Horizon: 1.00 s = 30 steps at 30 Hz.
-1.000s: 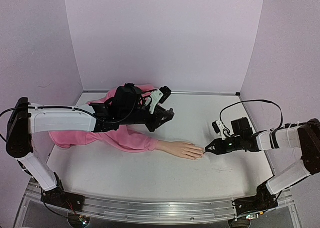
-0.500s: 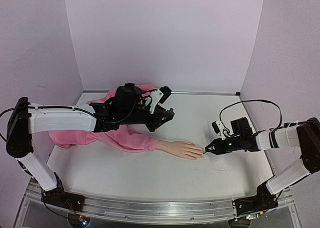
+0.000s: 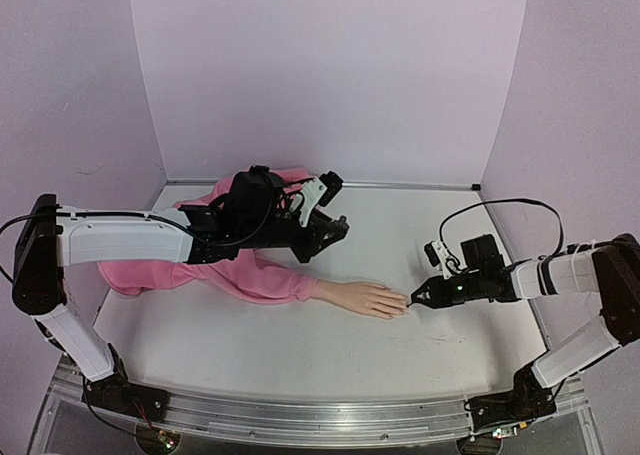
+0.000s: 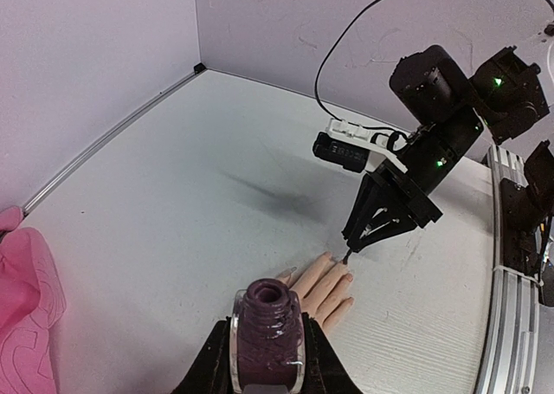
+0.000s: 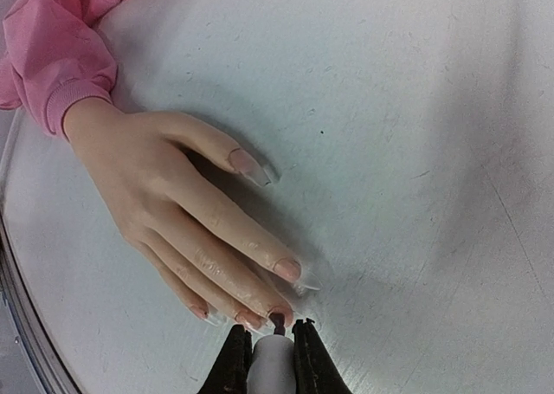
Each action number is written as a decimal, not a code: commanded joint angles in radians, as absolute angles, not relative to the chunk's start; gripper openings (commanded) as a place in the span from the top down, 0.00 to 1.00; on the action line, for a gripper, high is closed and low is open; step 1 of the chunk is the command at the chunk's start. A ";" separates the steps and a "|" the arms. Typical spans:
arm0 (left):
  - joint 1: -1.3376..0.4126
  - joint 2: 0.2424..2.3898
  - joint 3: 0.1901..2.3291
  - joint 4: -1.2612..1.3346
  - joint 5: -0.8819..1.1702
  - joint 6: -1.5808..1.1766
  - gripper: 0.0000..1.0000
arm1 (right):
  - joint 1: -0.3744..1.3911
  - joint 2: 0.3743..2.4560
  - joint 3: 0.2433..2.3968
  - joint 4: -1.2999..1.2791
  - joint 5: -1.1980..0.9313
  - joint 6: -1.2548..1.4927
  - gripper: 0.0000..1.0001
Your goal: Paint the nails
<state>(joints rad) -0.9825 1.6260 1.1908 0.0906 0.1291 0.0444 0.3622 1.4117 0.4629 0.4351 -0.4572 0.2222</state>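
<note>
**Top external:** A pale flesh-coloured mannequin hand (image 3: 368, 298) with a pink fabric sleeve (image 3: 250, 275) lies flat on the white surface (image 3: 300, 360). The right pincer (image 3: 413, 299) meets its fingertips.

**Left wrist:** The left pincer (image 4: 267, 364) is clamped on an uncapped dark purple glass polish bottle (image 4: 267, 329).

**Right wrist:** The right pincer is closed on a white brush cap (image 5: 273, 364). Of the nails (image 5: 288, 269), the brush tip touches the middle finger's, which is dark. The index and thumb nails are skin-toned.

Mannequin hand (image 3: 365, 299) on table (image 3: 300, 360), right of sleeve (image 3: 255, 278)
</note>
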 commanded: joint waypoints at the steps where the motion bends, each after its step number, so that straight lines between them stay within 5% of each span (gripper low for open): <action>1: -0.979 1.629 1.231 0.161 0.135 0.044 1.00 | 0.360 1.428 0.502 0.421 -0.458 0.225 1.00; 30: -0.979 1.623 1.222 0.162 0.127 0.051 1.00 | 0.360 1.434 0.521 0.367 -0.406 0.233 1.00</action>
<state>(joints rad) -0.9825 1.6260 1.1908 0.0906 0.1291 0.0502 0.3622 1.4273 0.4870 0.3916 -0.4160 0.2295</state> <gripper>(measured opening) 0.219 0.149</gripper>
